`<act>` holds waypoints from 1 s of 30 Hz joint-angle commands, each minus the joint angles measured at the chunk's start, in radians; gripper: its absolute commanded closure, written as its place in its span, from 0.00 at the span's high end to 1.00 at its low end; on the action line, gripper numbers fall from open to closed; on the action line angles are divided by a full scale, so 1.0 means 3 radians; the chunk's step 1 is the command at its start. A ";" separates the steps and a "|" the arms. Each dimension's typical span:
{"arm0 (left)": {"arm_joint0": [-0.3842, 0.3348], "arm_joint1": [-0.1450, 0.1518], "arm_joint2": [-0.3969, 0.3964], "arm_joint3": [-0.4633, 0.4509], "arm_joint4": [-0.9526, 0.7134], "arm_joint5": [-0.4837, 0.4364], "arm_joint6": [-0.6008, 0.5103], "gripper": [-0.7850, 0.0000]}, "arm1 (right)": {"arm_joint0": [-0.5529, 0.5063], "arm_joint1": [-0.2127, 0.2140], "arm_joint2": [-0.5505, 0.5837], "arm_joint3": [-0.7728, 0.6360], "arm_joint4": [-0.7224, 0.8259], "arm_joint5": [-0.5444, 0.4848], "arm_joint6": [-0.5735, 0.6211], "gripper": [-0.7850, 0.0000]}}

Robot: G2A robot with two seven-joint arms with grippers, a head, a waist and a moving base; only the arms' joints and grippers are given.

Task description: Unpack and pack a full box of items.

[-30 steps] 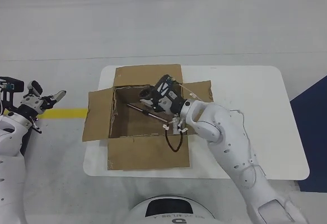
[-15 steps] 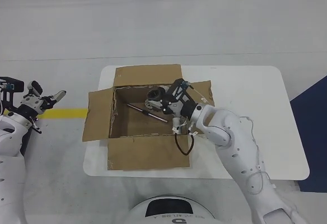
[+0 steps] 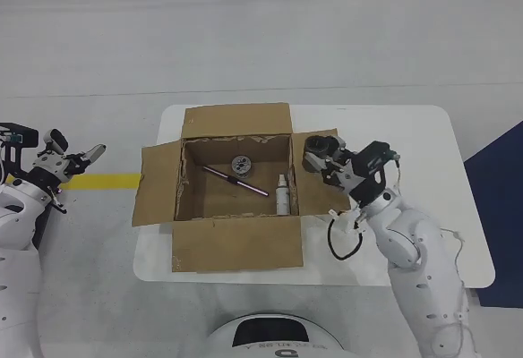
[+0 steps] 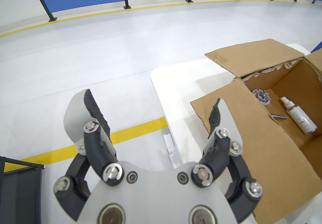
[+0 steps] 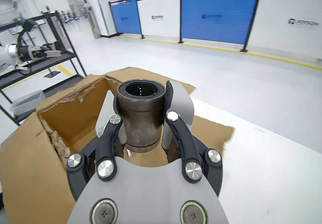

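Dark worn steel, a short hollow cylinder (image 5: 141, 119) with a black inner ring, sits in the right gripper (image 5: 142, 95). The ribbed black fingers (image 5: 169, 95) are closed partway and press on opposite sides of its wall, and its open end points up. In the top view the right gripper (image 3: 321, 159) holds the cylinder (image 3: 317, 145) above the side flap of the open brown cardboard box (image 3: 235, 234), with the forearm angling back over the white table (image 3: 405, 134).

Beyond these fingers, inside the box, lie a thin metal rod (image 3: 235, 179), a round flanged metal piece (image 3: 240, 163) and a small white spray bottle (image 3: 283, 192), the bottle nearest the fingers.

The left gripper (image 4: 153, 101) has its fingers (image 4: 96, 114) spread wide with nothing between them. It hangs off the table (image 3: 87, 154) over the grey floor and a yellow floor line (image 4: 135, 129), apart from the box (image 4: 251, 64), which lies ahead of the fingertips and off to one side
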 commanded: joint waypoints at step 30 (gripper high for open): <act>0.0000 0.0000 0.0000 0.0000 0.0000 0.0000 0.0000 1.00 | -0.0555 0.0019 0.0635 0.0189 0.0344 0.0551 -0.0854 0.00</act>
